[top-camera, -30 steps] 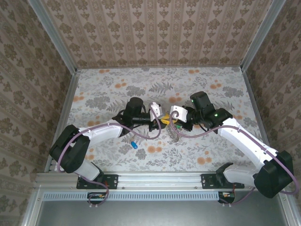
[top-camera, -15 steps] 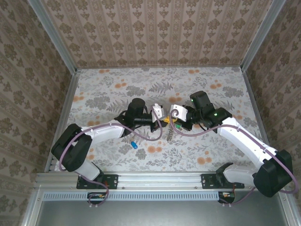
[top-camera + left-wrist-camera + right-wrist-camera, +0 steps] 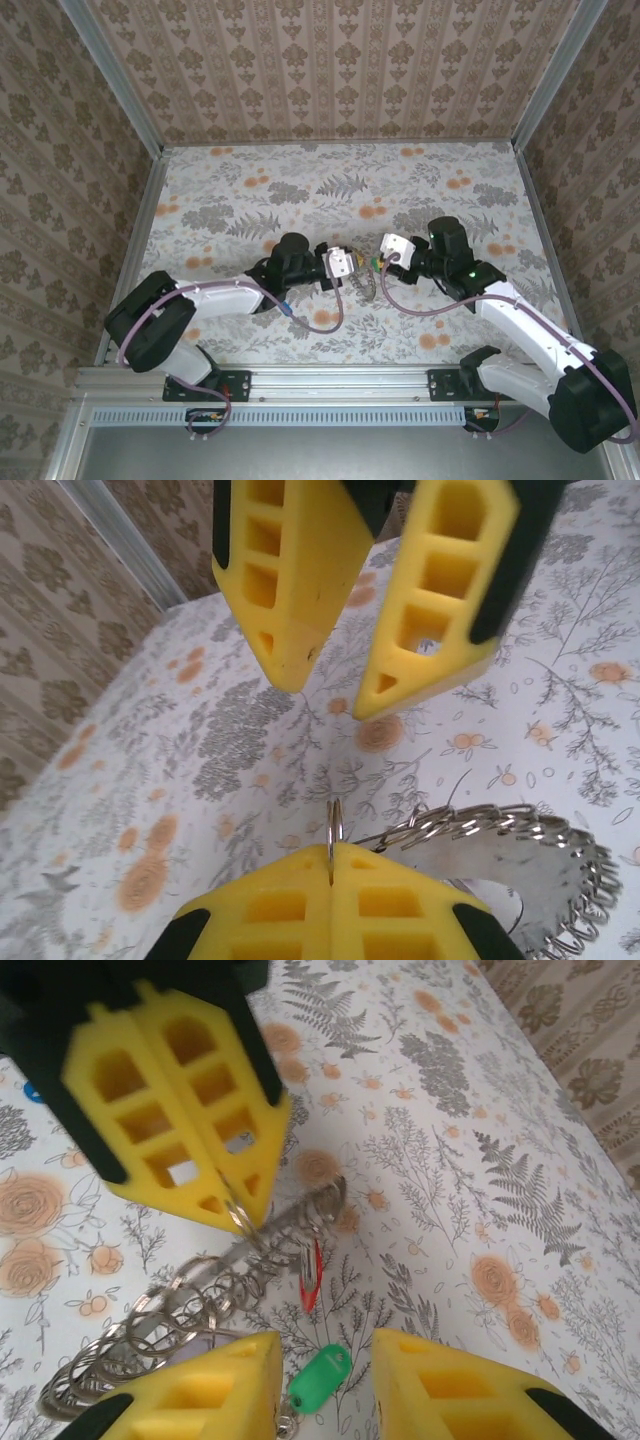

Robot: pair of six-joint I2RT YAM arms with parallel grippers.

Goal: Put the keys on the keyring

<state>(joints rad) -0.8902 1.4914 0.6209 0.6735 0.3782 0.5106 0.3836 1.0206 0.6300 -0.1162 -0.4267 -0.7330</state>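
The keyring sits pinched between the left fingers.

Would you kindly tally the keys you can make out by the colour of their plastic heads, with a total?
blue key: 1
green key: 1
red key: 1, seen edge-on
Total: 3
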